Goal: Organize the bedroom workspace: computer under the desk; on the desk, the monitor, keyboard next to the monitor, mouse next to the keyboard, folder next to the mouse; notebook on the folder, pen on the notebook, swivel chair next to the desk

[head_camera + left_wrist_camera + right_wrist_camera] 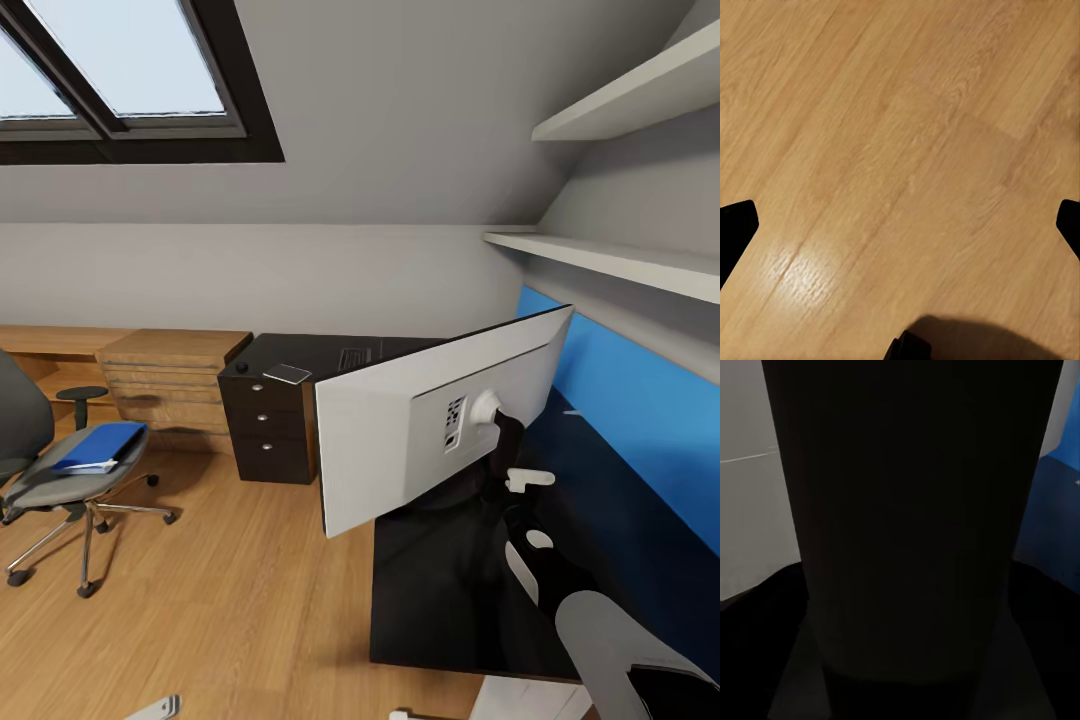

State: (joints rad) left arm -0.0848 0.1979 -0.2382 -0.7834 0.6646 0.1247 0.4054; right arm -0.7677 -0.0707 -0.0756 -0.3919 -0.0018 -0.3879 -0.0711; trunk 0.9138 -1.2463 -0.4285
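Observation:
The monitor [400, 440] hangs tilted over the right wing of the black desk [450, 610], its pale back facing me. My right gripper [506, 442] is at its dark stand [907, 510] and seems shut on it; the fingers are hidden. My left gripper [900, 229] is open over bare plank floor. On the desk's far part lie the keyboard [355, 357], the grey notebook [288, 373] and the small black mouse [241, 367]. The blue folder [100, 445] lies on the seat of the swivel chair [40, 490], at the left. The computer and pen are out of view.
A dark three-drawer unit [265, 430] stands under the desk's far corner. Low oak cabinets [170, 380] line the back wall. A blue wall panel [640, 440] and two white shelves [620, 262] are on the right. Open oak floor [240, 600] separates chair and desk.

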